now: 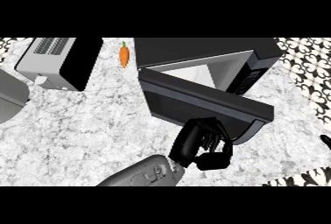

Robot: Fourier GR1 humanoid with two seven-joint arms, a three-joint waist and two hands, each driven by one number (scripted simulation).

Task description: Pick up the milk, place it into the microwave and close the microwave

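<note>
The black microwave (258,61) stands at the back right, and its pale inside (197,72) shows through the gap. Its door (194,103) hangs partly open, swung out toward me. No milk shows anywhere; the door hides most of the inside. My left hand (188,144) comes in from the lower middle and rests against the door's lower front edge, its fingers (212,136) bent against the door and holding nothing. Only a small black tip of my right hand (326,141) shows at the right edge.
An orange carrot (124,56) lies on the marble counter (97,127) left of the microwave. A white and black boxy appliance (55,61) stands at the back left, with a grey rounded object (9,98) at the far left edge. The counter ends at the right by patterned tiles (310,65).
</note>
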